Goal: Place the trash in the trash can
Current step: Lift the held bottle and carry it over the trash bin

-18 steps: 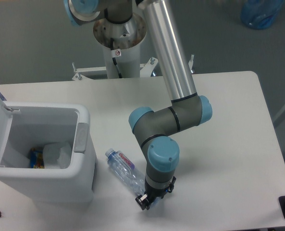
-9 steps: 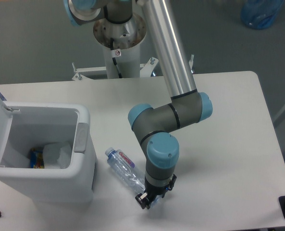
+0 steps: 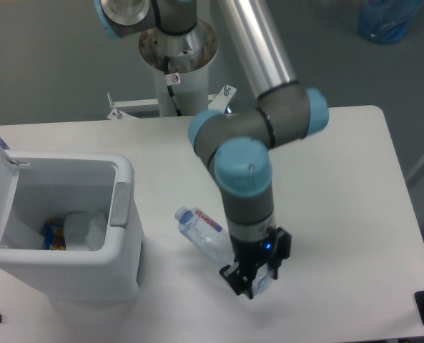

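The gripper (image 3: pixel 254 280) is clamping the bottle (image 3: pixel 210 234) by its base, its cap end angling far-left toward the bin (image 3: pixel 124 236).

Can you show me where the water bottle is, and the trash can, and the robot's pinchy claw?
water bottle (image 3: pixel 204 230): fixed camera, on its red-and-white label.
trash can (image 3: pixel 123 171): fixed camera, on its rounded rim.
gripper (image 3: pixel 253 280): fixed camera, between the fingertips.

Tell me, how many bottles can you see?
1. The bottle is held at its bottom end by the gripper, beside the white bin. More could be hidden inside the bin under the wrapper.
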Robot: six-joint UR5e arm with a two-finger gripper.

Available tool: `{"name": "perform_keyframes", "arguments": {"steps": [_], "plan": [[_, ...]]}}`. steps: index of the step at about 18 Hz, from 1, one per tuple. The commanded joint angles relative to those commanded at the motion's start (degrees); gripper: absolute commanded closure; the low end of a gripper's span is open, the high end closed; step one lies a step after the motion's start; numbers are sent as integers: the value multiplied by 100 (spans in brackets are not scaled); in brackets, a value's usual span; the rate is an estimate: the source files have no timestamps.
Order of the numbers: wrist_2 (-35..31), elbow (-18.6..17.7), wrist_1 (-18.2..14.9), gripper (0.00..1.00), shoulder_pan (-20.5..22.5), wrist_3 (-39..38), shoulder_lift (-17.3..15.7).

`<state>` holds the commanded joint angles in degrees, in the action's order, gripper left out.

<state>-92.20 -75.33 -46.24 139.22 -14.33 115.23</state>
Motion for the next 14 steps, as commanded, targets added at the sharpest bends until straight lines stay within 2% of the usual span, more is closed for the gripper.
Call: {"name": "perform_keyframes", "arguments": {"steps": [7, 14], "plan": [[9, 44, 413, 41, -61, 26, -817], [9, 88, 449, 41, -430, 26, -1196]]}}
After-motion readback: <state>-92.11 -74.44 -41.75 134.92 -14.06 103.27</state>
